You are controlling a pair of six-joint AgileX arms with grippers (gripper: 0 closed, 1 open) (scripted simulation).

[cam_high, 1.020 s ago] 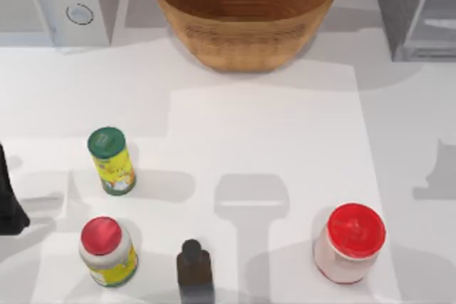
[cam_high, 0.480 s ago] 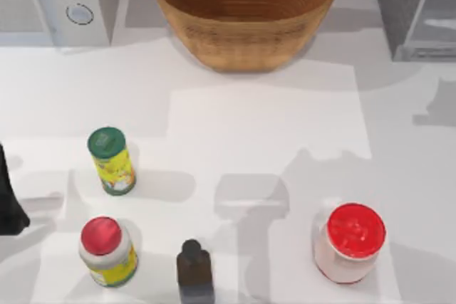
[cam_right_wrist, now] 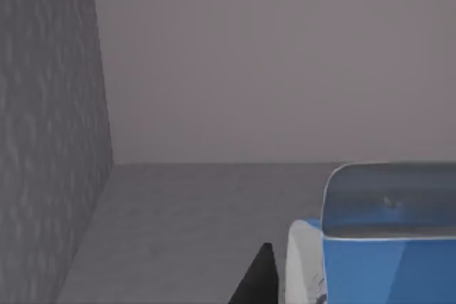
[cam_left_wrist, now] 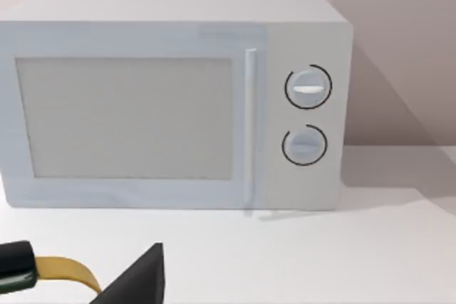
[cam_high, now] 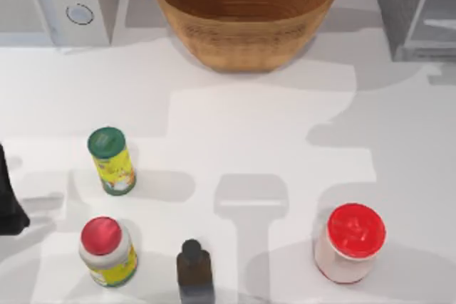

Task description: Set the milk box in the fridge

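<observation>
Looking down from the top view, the white table (cam_high: 235, 140) carries a white microwave (cam_high: 64, 1) with two round knobs at the upper left, a woven basket (cam_high: 246, 12) at the upper middle and the fridge (cam_high: 402, 12), grey with a pale glassy door panel, at the upper right. A green-lidded jar (cam_high: 110, 160) stands left of centre. A red-lidded yellow jar (cam_high: 107, 250) and a dark bottle (cam_high: 194, 270) stand along the lower edge. A red-lidded pinkish jar (cam_high: 349, 242) sits at the lower right. The left arm (cam_high: 8, 204) is a dark shape parked at the left edge. Soft grey shadows lie across the tabletop.

The right wrist view adds the milk box (cam_right_wrist: 370, 272): a white carton with a blue face, with a translucent, glassy-looking piece above it. It sits in a grey space with a mottled grey wall on one side, a plain back wall and a grey floor, apparently the fridge's inside. A dark part of the right gripper (cam_right_wrist: 260, 279) lies just beside the carton's white side; I cannot tell whether it grips the carton.

The left wrist view faces the microwave's door and knobs against a pinkish wall, with a dark part of the left gripper (cam_left_wrist: 142, 279) in front; I cannot tell its state either.
</observation>
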